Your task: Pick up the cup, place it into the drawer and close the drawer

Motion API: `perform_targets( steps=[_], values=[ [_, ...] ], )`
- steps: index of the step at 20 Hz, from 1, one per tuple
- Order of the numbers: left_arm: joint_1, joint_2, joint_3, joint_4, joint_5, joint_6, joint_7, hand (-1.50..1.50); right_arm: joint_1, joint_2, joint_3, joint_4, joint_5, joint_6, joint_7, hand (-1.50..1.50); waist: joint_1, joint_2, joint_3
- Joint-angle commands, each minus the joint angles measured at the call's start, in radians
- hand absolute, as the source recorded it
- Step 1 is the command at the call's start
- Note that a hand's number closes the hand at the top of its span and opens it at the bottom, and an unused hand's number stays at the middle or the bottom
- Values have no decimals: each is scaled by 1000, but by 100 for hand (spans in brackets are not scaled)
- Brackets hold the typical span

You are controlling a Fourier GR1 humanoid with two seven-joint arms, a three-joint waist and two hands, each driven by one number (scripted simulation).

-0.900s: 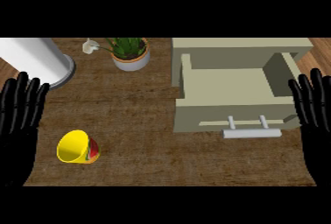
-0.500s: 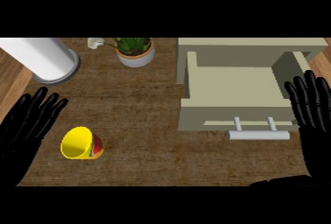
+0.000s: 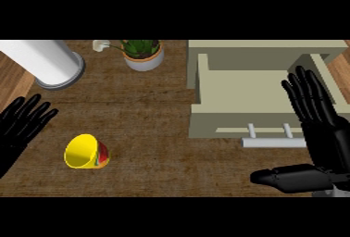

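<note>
A yellow cup [image 3: 84, 152] with a red patch stands upright on the brown mat, at the lower left. My left hand [image 3: 21, 126] is just left of it, fingers straight and spread, a small gap away from the cup. The beige drawer [image 3: 253, 121] stands pulled open at the right, its inside bare, with a white bar handle [image 3: 273, 142] on the front. My right hand [image 3: 318, 122] is open over the drawer's right side and handle, fingers pointing up and thumb stretched out to the left below the handle.
A white cylinder [image 3: 42, 61] stands at the upper left. A potted plant [image 3: 143, 53] in a white pot sits at the top middle, with a small white object [image 3: 101, 45] beside it. Wooden counter shows past the mat's edges.
The left hand has dropped lower and leans toward the cup. The right hand has come inward over the drawer's front, its thumb now showing. The view has shifted so the objects sit a little differently.
</note>
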Motion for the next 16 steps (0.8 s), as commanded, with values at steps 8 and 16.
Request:
perform_targets(
  steps=[8,16],
  values=[
    [-111,-40,53,418,-300,-176,-198,-150,-103,-19,-69,112,-17,46,-26,-150,-3,0,1],
    [-229,-56,47,793,-644,-135,-549,-150,-110,-30,-84,100,-27,66,-15,-150,-13,2,-1]
  ],
)
